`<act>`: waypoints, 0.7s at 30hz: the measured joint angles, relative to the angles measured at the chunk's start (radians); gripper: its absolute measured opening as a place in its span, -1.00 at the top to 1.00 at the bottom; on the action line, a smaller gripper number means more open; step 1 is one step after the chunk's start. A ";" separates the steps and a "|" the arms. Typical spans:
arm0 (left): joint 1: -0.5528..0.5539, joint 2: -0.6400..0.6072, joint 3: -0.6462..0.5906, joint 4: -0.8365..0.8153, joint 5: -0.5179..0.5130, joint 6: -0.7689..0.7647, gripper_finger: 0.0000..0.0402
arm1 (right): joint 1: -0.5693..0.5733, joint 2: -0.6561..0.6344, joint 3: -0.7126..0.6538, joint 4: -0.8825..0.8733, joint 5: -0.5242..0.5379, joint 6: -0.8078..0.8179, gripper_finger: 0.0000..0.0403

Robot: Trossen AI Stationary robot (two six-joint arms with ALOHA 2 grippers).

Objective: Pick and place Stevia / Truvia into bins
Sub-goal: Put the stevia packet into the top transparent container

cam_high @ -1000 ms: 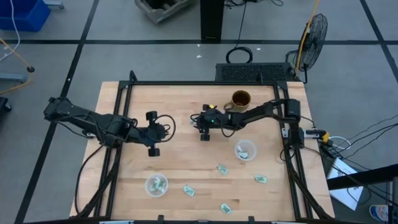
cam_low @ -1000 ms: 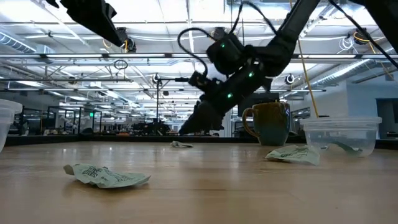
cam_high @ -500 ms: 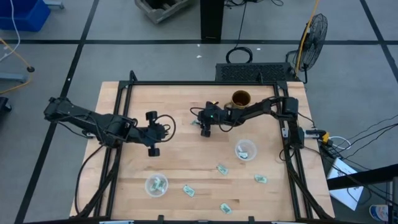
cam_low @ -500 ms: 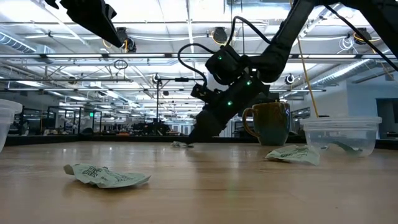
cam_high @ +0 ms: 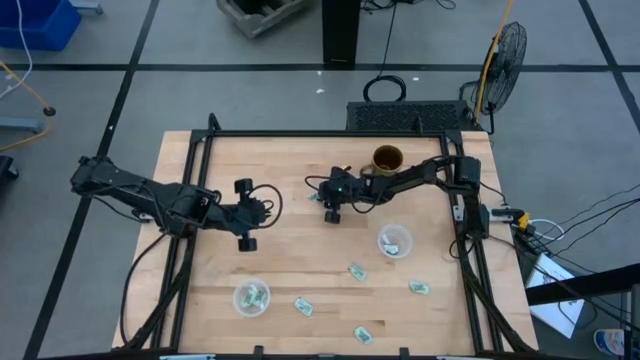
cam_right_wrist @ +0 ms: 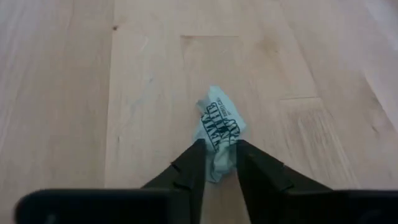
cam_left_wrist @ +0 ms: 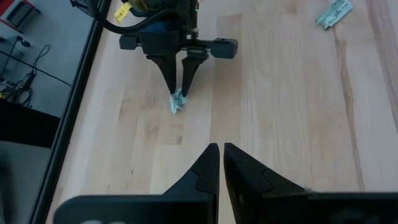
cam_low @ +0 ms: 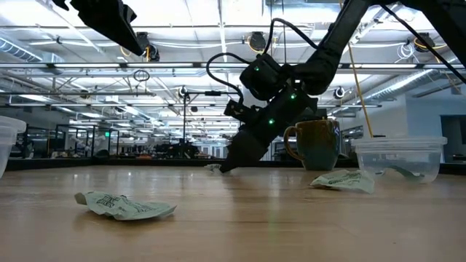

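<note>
From above, the right gripper (cam_high: pixel 331 212) is down at the table just beside the mug (cam_high: pixel 386 159). Its wrist view shows a crumpled packet (cam_right_wrist: pixel 219 134) between the fingertips (cam_right_wrist: pixel 194 154) — on the wood. The left gripper (cam_left_wrist: pixel 221 152) waits, pressed together.

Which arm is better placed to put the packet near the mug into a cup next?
The right. The right gripper is already closing on the packet on the table, and a cup sits near it. The left gripper is shut and empty, away from that packet.
</note>
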 joint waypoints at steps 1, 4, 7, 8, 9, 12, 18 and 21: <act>0.000 0.000 0.000 0.000 0.000 0.000 0.85 | 0.003 0.000 0.000 0.000 0.000 0.011 0.66; 0.000 0.000 0.000 0.000 0.000 0.000 0.85 | 0.015 -0.006 0.000 -0.008 0.002 0.033 0.85; 0.000 0.000 0.000 0.000 0.000 -0.001 0.85 | 0.044 -0.026 0.000 -0.027 0.017 0.016 0.95; 0.000 0.000 0.000 0.000 0.000 -0.001 0.85 | 0.059 -0.038 -0.002 -0.041 0.031 0.005 0.95; 0.000 0.000 0.000 0.000 0.000 -0.001 0.85 | 0.080 -0.058 -0.003 -0.055 0.056 -0.007 0.94; 0.000 0.000 0.000 0.000 0.000 -0.003 0.85 | 0.149 -0.154 -0.002 -0.152 0.160 -0.036 0.93; 0.000 0.000 0.000 0.002 0.000 -0.003 0.85 | 0.316 -0.410 -0.002 -0.486 0.265 0.133 0.95; 0.000 0.000 0.000 0.003 0.000 -0.010 0.85 | 0.399 -0.525 -0.001 -0.689 0.287 0.272 0.93</act>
